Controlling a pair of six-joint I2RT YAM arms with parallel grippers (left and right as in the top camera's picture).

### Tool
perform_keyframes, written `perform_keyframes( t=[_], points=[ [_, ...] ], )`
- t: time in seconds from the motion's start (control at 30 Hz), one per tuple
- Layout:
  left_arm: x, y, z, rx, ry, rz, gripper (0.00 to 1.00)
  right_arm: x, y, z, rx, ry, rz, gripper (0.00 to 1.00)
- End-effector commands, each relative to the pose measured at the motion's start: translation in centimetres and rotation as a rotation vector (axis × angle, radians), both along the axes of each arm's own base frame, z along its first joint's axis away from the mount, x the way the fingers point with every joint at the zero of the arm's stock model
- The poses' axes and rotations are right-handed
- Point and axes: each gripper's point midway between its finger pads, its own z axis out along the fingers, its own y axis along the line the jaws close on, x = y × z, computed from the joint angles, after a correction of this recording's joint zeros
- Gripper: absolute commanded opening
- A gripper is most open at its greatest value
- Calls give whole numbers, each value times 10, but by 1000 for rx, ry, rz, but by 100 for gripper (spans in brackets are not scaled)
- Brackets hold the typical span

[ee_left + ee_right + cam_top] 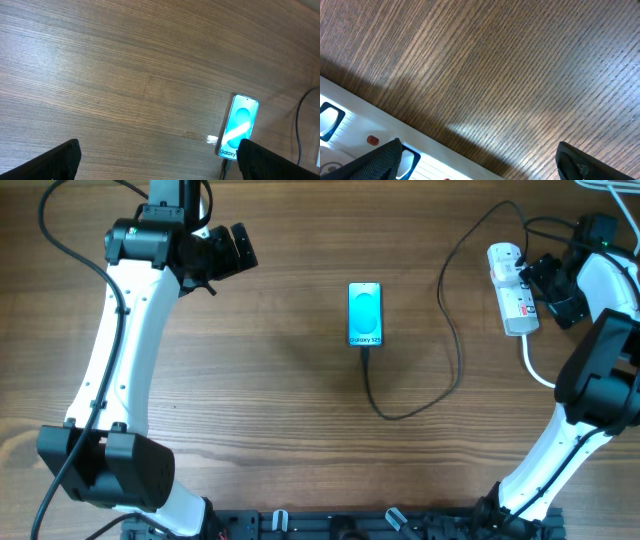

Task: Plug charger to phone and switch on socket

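Nearest, on the near side of the phone (365, 313), the charger (404, 413) is a thin black cable that leaves the phone's near end, where the small "Galaxy S25" text sits. It bends in a slack loop, then climbs away to the phone's right. The phone itself is a small flat rectangle, glossy cyan-teal with a pale border, lying face up on the surface (280, 380), a brown wood grain with fine straight streaks and soft glare. Right of the phone lies the socket (514, 292), a short white plastic strip with red marks, a thick white cord (536, 367) trailing from its near end. The right jaws stand apart beside it, and in the right wrist view one black finger (385, 160) overlaps its edge. Far left of the phone, the left jaws hang apart above bare wood
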Motion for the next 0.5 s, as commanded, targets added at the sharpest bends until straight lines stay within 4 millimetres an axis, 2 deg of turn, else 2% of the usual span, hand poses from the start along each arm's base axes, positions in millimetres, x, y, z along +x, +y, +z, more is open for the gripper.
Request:
perform_keyframes(
  t=[0.0,0.47],
  points=[
    [1,3,-3,20,5,-7,100,11,59,-18,100,21,144,99],
    [1,3,-3,20,5,-7,100,19,77,-15,173,-23,256,99]
  ],
)
